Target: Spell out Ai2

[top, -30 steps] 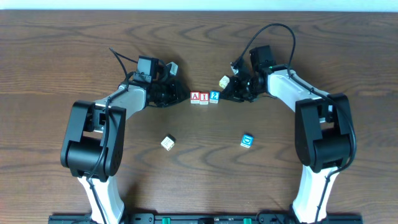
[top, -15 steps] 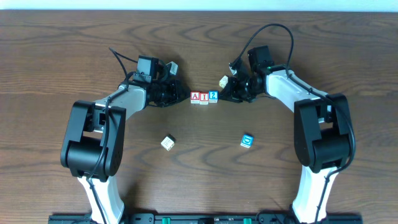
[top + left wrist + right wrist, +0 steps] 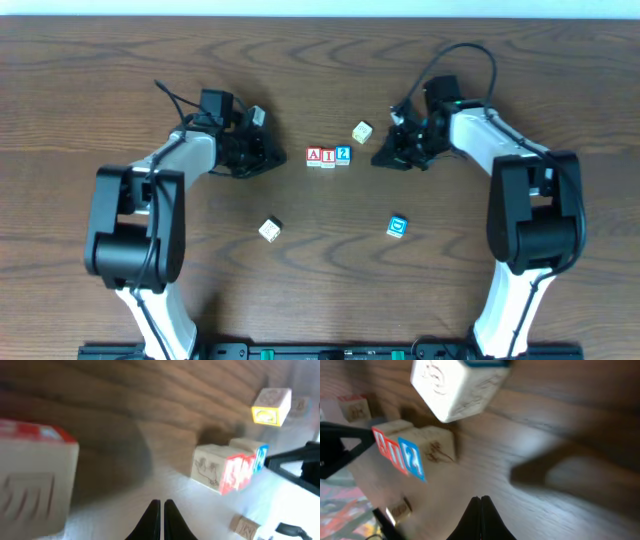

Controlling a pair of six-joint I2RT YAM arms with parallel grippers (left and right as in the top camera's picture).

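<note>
Looking at your tabletop, you have the A cube, I cube and 2 cube touching in a row at centre, reading A-I-2. Your left gripper sits left of the row and your right gripper sits right of it, both apart from it. Both sets of fingers are pinched together and empty.

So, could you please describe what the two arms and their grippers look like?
Both the left arm and right arm have smooth white links joined by bulky black joint housings. A thin black cable loops out near each wrist. The left gripper and right gripper are black, with slim dark fingers tapering to points. No markings are legible.
</note>
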